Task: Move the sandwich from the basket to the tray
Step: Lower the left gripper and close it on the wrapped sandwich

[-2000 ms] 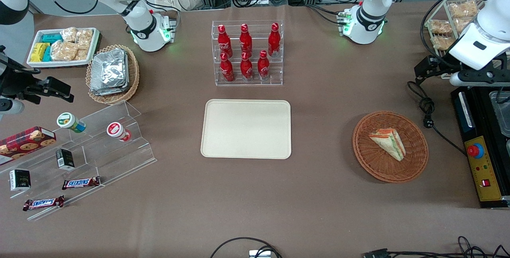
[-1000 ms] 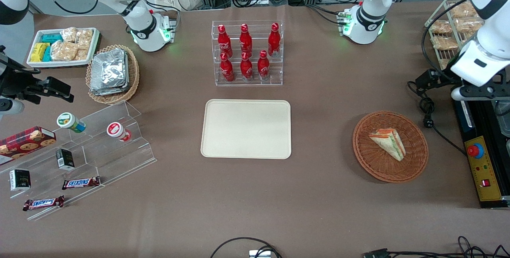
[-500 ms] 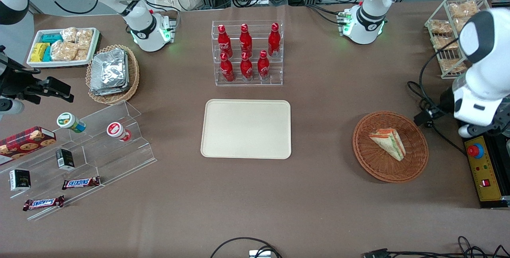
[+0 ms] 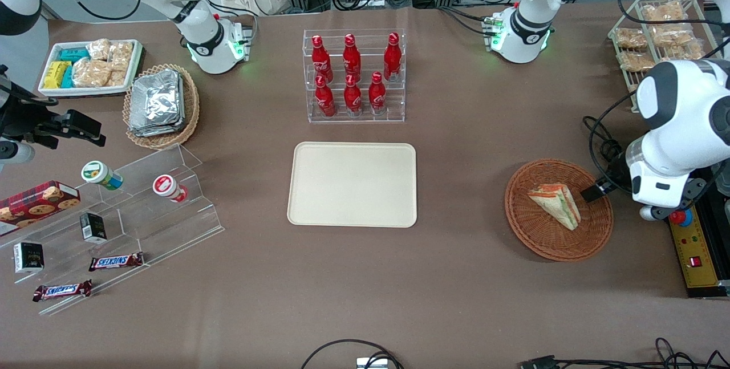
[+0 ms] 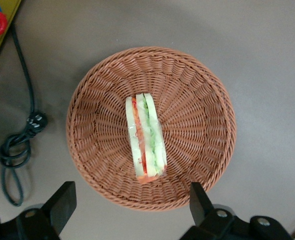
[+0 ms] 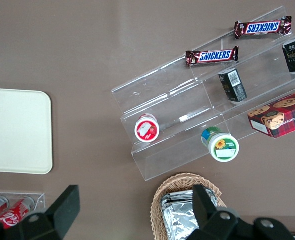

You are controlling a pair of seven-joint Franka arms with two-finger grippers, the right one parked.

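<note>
The working arm has swung in from the bench's end, and its claw (image 5: pixel 130 207) now hangs, fingers spread wide, over the basket (image 4: pixel 593 232), right above the sandwich (image 4: pixel 556 205).

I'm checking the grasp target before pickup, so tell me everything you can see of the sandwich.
The sandwich is a small triangular wedge of pale bread with green, red and orange filling layers showing along its edge. It looks whole and lies near the middle of the round reddish-brown wicker basket, touching only the weave. The gripper hovers open above the basket, its fingers spread wide and clear of the sandwich. In the front view, the sandwich lies toward the working arm's end of the table, apart from the cream tray.
</note>
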